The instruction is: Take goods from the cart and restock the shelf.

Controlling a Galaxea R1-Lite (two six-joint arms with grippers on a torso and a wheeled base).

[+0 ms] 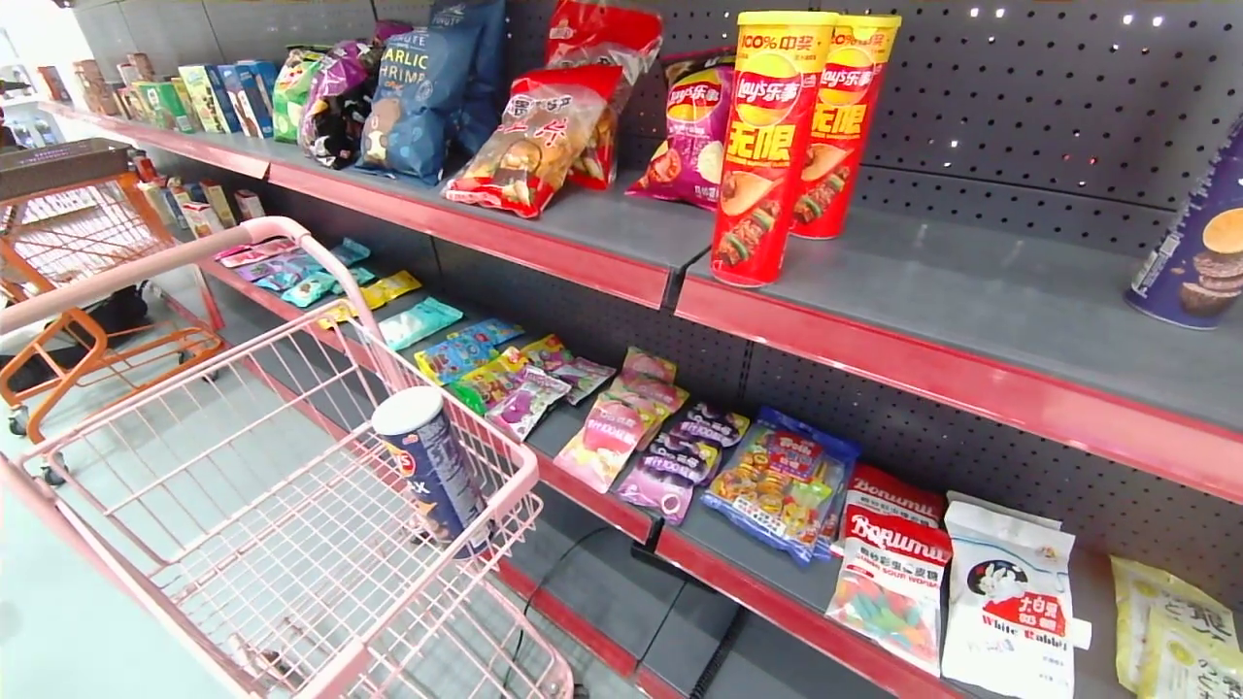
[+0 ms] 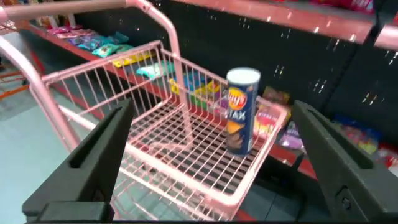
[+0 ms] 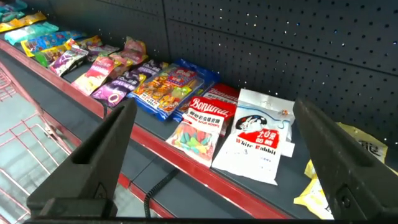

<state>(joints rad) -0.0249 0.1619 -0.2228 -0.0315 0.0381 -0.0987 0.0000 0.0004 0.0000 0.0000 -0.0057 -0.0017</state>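
A blue chip can (image 1: 432, 466) with a white lid stands upright in the near right corner of the pink wire cart (image 1: 126, 277). In the left wrist view my left gripper (image 2: 211, 107) is open, hanging above and short of the cart (image 2: 99, 62), with the can (image 2: 241, 112) ahead between its fingers and well apart from them. My right gripper (image 3: 214, 106) is open and holds nothing, hovering before the lower shelf (image 3: 186, 165) near a white candy bag (image 3: 261, 137). Two tall red chip cans (image 1: 767, 146) stand on the upper shelf (image 1: 971, 291).
Snack bags (image 1: 524, 146) line the upper shelf to the left, with a blue can (image 1: 1194, 243) at its right end and bare grey shelf between. Candy bags (image 1: 670, 456) cover the lower shelf. An orange cart (image 1: 87, 330) stands behind the pink one.
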